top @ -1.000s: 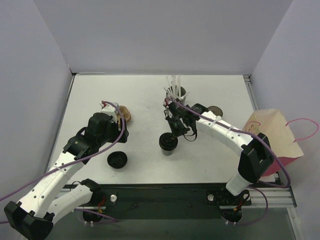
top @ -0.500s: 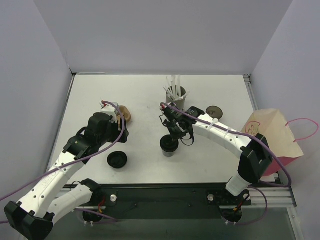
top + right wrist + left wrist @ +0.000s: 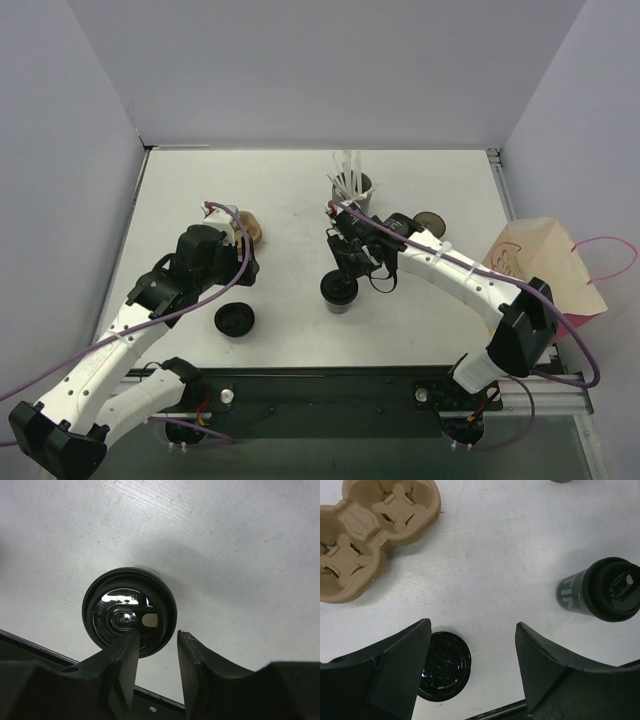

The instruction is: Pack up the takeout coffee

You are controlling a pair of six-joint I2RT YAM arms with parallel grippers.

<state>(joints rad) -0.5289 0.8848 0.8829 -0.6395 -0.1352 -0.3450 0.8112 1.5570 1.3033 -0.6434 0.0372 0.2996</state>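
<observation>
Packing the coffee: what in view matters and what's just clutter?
Job:
- takeout coffee
- right pincer, open over it
- likely the pulp cup carrier and paper bag

Lying about:
- loose black lid
- grey straw holder
- dark disc between holder and bag
- left pincer, open, holding nothing

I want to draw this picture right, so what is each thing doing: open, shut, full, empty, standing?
takeout coffee: upright, lid on.
loose lid: lying flat.
cup carrier: empty.
straw holder: upright, holding straws.
left gripper: open, empty.
right gripper: slightly open above the coffee, empty.
</observation>
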